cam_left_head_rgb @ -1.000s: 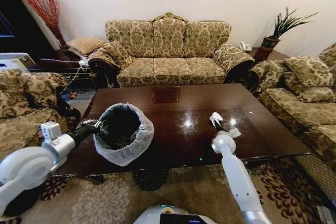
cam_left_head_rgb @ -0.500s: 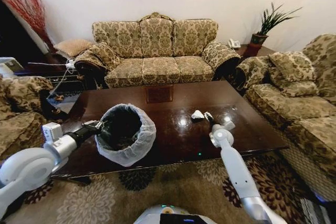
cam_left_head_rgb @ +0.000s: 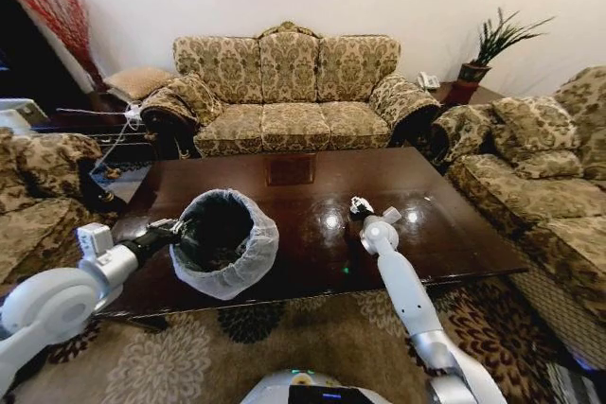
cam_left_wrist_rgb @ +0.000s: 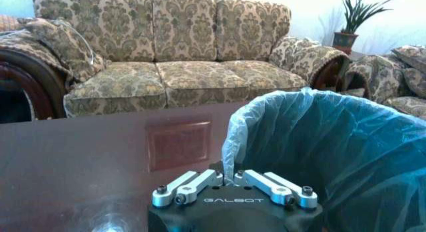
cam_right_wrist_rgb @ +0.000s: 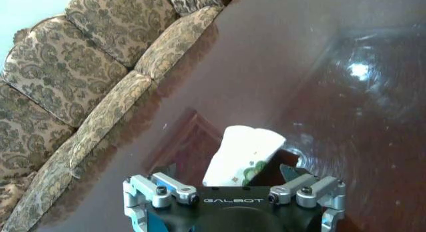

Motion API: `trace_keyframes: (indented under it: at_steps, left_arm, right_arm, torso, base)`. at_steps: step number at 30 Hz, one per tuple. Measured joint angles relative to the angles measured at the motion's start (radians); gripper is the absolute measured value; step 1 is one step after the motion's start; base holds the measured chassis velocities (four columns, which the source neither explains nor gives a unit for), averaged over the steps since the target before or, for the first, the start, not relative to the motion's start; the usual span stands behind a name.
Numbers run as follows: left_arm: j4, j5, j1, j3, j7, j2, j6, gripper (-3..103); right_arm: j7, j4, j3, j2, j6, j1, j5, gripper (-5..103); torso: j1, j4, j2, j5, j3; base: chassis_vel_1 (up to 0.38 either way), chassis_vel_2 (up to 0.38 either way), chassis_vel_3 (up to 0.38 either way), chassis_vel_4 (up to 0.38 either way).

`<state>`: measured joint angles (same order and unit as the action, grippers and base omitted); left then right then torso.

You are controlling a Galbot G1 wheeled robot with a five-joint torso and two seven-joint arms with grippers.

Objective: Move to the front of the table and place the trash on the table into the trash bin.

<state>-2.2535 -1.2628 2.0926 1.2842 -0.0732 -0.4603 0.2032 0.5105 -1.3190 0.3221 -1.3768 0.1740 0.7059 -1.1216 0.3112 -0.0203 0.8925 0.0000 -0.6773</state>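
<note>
**Bin held over the table, packet between the jaws**

Nearest, the left gripper (cam_left_wrist_rgb: 230,181) is pinching the trash bin (cam_left_head_rgb: 223,242) by its lined rim above the table (cam_left_head_rgb: 445,224). The right gripper (cam_right_wrist_rgb: 234,176) is sitting spread around a white packet (cam_right_wrist_rgb: 242,154) lying on the glossy top. Beyond, a sofa (cam_left_head_rgb: 294,92) is facing the table.

"GALBOT" (raised lettering): one on the left gripper (cam_left_wrist_rgb: 230,178) housing, one on the right gripper (cam_right_wrist_rgb: 243,174) housing.
</note>
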Motion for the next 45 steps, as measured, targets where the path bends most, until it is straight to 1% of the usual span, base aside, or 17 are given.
trace_keyframes:
  at_steps: [5,8,12,20,22,28,30,31,33,35,36,38,40,41,42,44,45]
  left_arm:
    - [0.001,0.001,-0.007,-0.008,0.000,0.001,-0.001,3]
    - [0.000,0.001,-0.008,-0.008,0.000,-0.001,-0.003,3]
    - [-0.001,0.001,-0.007,-0.008,0.000,-0.004,-0.004,3]
    - [-0.005,0.008,-0.006,-0.009,0.002,-0.015,-0.008,3]
    - [-0.006,0.009,-0.005,-0.009,0.002,-0.015,-0.009,3]
    - [-0.006,0.010,-0.004,-0.009,0.002,-0.014,-0.011,3]
    - [-0.007,0.010,-0.004,-0.009,0.003,-0.013,-0.012,3]
    - [-0.008,0.010,-0.004,-0.009,0.003,-0.011,-0.012,3]
    - [-0.009,0.010,-0.004,-0.008,0.003,-0.011,-0.012,3]
    - [-0.011,0.010,-0.001,-0.003,0.003,-0.013,-0.012,3]
    - [-0.011,0.010,-0.001,-0.003,0.003,-0.013,-0.012,3]
    - [-0.011,0.010,0.001,-0.002,0.002,-0.014,-0.012,3]
    - [-0.011,0.009,0.004,0.000,0.001,-0.015,-0.011,3]
    - [-0.011,0.009,0.004,0.000,0.001,-0.015,-0.011,3]
    - [-0.012,0.007,0.005,0.001,0.000,-0.014,-0.010,3]
    - [-0.008,0.000,0.004,0.002,-0.005,-0.003,-0.006,3]
    - [-0.008,0.000,0.004,0.002,-0.005,-0.003,-0.006,3]
  right_arm:
    - [-0.011,0.055,0.006,-0.002,-0.014,-0.034,-0.010,103]
    - [-0.021,0.111,0.012,-0.005,-0.018,-0.067,-0.025,92]
    - [-0.025,0.123,0.012,-0.005,-0.015,-0.075,-0.043,84]
    - [-0.031,0.121,0.010,-0.001,-0.002,-0.070,-0.036,57]
    - [-0.031,0.118,0.010,0.001,-0.002,-0.067,-0.036,57]
    - [-0.033,0.102,0.015,0.006,-0.005,-0.049,-0.035,37]
    - [-0.033,0.099,0.015,0.006,-0.005,-0.047,-0.035,37]
    - [-0.033,0.093,0.016,0.008,-0.005,-0.043,-0.036,30]
    - [-0.032,0.085,0.017,0.009,-0.005,-0.039,-0.035,30]
    - [-0.046,0.028,0.019,0.015,-0.020,-0.008,0.014,22]
    - [-0.046,0.028,0.019,0.015,-0.020,-0.008,0.014,22]
    - [-0.078,-0.061,0.019,0.020,-0.035,0.034,0.062,14]
    - [-0.153,-0.219,0.007,0.033,-0.042,0.102,0.115,11]
    - [-0.153,-0.219,0.007,0.033,-0.042,0.102,0.115,11]
    - [-0.227,-0.350,-0.013,0.049,-0.046,0.156,0.138,3]
    - [-0.398,-0.659,-0.090,0.086,-0.048,0.259,0.182,2]
    - [-0.398,-0.659,-0.090,0.086,-0.048,0.259,0.182,2]
  torso:
    - [0.000,-0.0002,0.000,-0.0001,0.000]
    - [0.000,0.0000,0.000,0.0003,0.000]
    - [0.000,0.0000,0.000,0.0002,0.000]
    - [0.000,-0.0001,0.000,0.0001,0.000]
    - [0.000,-0.0001,0.000,-0.0001,0.000]
    - [0.000,-0.0001,0.000,-0.0003,0.000]
    - [0.000,-0.0001,0.000,-0.0002,0.000]
    - [0.000,-0.0001,0.000,0.0001,0.000]
    - [0.000,-0.0001,0.000,0.0002,0.000]
    - [0.000,-0.0002,0.000,0.0003,0.000]
    - [0.000,-0.0002,0.000,0.0003,0.000]
    - [0.000,0.0000,0.000,0.0003,0.000]
    - [0.000,0.0000,0.000,0.0004,0.000]
    - [0.000,0.0000,0.000,0.0004,0.000]
    - [0.000,-0.0002,0.000,-0.0001,0.000]
    - [0.000,0.0001,0.000,-0.0002,0.000]
    - [0.000,0.0001,0.000,-0.0002,0.000]
  base:
    - [0.000,0.000,0.000,0.000]
    - [0.000,0.000,0.000,0.000]
    - [0.000,0.000,0.000,0.000]
    - [0.000,0.000,0.000,0.000]
    - [0.000,0.000,0.000,0.000]
    - [0.000,0.000,0.000,0.000]
    - [0.000,0.000,0.000,0.000]
    - [0.000,0.000,0.000,0.000]
    - [0.000,0.000,0.000,0.000]
    - [0.000,0.000,0.000,0.000]
    - [0.000,0.000,0.000,0.000]
    - [0.000,0.000,0.000,0.000]
    - [0.000,0.000,0.000,0.000]
    - [0.000,0.000,0.000,0.000]
    - [0.000,0.000,0.000,0.000]
    - [0.000,0.000,0.000,0.000]
    - [0.000,0.000,0.000,0.000]
